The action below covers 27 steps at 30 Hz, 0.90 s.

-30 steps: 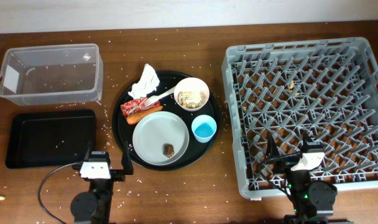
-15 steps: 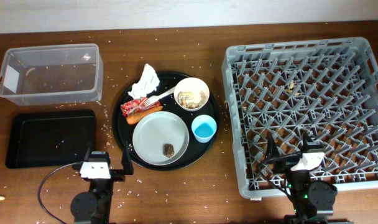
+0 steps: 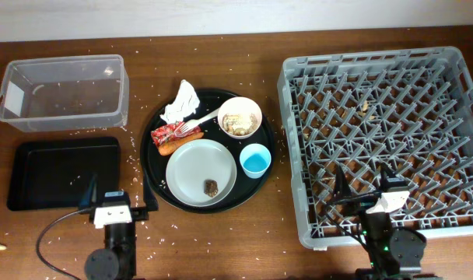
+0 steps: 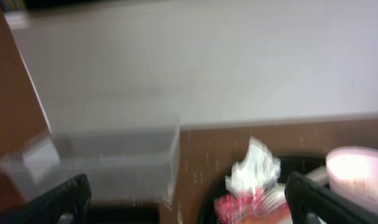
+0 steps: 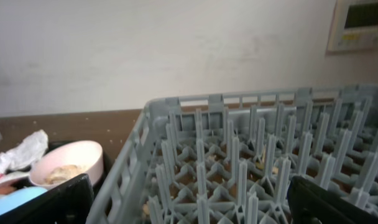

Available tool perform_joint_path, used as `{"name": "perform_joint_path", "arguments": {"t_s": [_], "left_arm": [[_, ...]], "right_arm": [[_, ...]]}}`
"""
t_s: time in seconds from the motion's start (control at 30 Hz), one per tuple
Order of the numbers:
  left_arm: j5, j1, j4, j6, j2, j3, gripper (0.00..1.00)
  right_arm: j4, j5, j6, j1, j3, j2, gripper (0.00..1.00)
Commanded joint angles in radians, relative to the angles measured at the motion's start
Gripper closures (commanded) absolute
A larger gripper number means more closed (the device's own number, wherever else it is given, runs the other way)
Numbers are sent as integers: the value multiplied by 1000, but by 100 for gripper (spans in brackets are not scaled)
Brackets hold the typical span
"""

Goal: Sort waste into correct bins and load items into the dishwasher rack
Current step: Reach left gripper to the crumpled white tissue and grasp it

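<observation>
Black left hand [image 3: 120,190] and right hand [image 3: 361,180] are gaping empty; pinching the crumpled white napkin [image 3: 182,101] by its top seems wisest.

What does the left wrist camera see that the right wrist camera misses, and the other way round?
Only the left wrist view shows the clear tub. Only the right wrist view shows the grey dishwasher rack, the blue cup and a wall panel. Both show the crumpled napkin and the cream bowl.
</observation>
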State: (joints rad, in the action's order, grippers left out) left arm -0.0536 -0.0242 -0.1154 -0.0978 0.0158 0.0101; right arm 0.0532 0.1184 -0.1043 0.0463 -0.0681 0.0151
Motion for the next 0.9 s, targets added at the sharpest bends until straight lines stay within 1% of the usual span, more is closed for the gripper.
{"name": "perform_joint_path", "arguments": {"t_s": [0.0, 0.1, 0.13, 0.2, 0.27, 0.3, 0.37, 0.4, 0.43, 0.5, 0.57, 0.63, 0.67, 0.7, 0.8, 0.83, 0.87], "left_arm": [[43, 4, -79, -18, 27, 45, 1], [51, 4, -79, -25, 159, 171, 1], [51, 4, -79, -26, 238, 241, 1], [106, 4, -74, -62, 410, 388, 1], [169, 4, -53, -63, 542, 508, 1], [213, 4, -5, -62, 678, 639, 1], [277, 4, 132, -62, 894, 871, 1], [307, 5, 204, -62, 988, 974, 1], [332, 9, 293, -62, 1090, 1092, 1], [331, 44, 509, -63, 1350, 1389, 1], [331, 83, 657, -86, 1530, 1591, 1], [331, 127, 772, -113, 1690, 1748, 1], [332, 145, 792, -113, 1756, 1788, 1], [327, 157, 790, -113, 1800, 1790, 1], [327, 172, 829, -102, 1887, 1790, 1], [311, 172, 842, -103, 1923, 1790, 1], [257, 172, 842, -103, 1949, 1790, 1]], "right_arm": [[39, 6, 32, 6, -193, 44, 1], [113, 5, 49, 6, -368, 171, 1], [150, 6, 49, 6, -444, 238, 2], [223, 6, 49, 6, -581, 369, 1], [287, 6, 49, 6, -678, 462, 1], [369, 10, 48, 6, -782, 554, 1], [530, 10, 49, 6, -959, 704, 2], [583, 10, 49, 6, -1015, 753, 1], [654, 9, 49, 6, -1091, 821, 2], [791, 10, 49, 6, -1238, 965, 1], [853, 10, 48, 6, -1308, 1053, 1], [856, 10, 44, 6, -1321, 1123, 1], [856, 24, 44, 6, -1321, 1159, 1], [856, 60, 44, 6, -1321, 1189, 1], [856, 170, 44, 6, -1321, 1256, 1], [857, 184, 45, 6, -1321, 1281, 1], [858, 195, 44, 6, -1321, 1297, 1]]}}
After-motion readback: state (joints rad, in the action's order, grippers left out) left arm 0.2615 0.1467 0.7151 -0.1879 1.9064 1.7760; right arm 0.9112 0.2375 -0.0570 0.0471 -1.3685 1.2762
